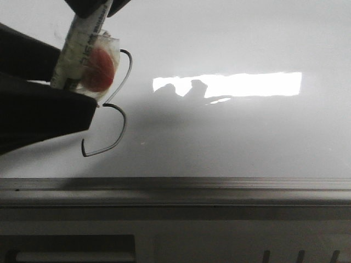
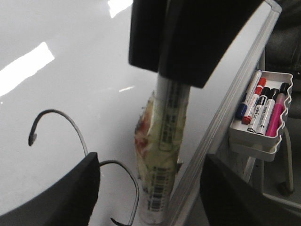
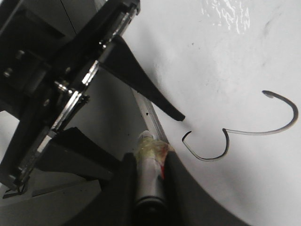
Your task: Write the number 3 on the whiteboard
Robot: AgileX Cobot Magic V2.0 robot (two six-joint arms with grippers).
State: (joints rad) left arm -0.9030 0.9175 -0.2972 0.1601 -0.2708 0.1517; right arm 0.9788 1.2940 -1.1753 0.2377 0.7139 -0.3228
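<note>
My right pincer [image 3: 149, 181] is clamped on a tape-wrapped marker [image 1: 82, 49] over the left part of the whiteboard [image 1: 236, 137], the marker partly hiding the upper curl of the number 3 [image 1: 112, 118]. My left pincer [image 3: 136, 117] sits just beside the digit with its fingers apart. A tray of markers [image 2: 265, 110] hangs off the board's frame

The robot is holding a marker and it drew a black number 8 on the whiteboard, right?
Not quite. It's a number 3, not an 8: the front view shows both curves open on their left side. The rest is right: the right gripper holds the marker, and the black digit is on the whiteboard.
</note>
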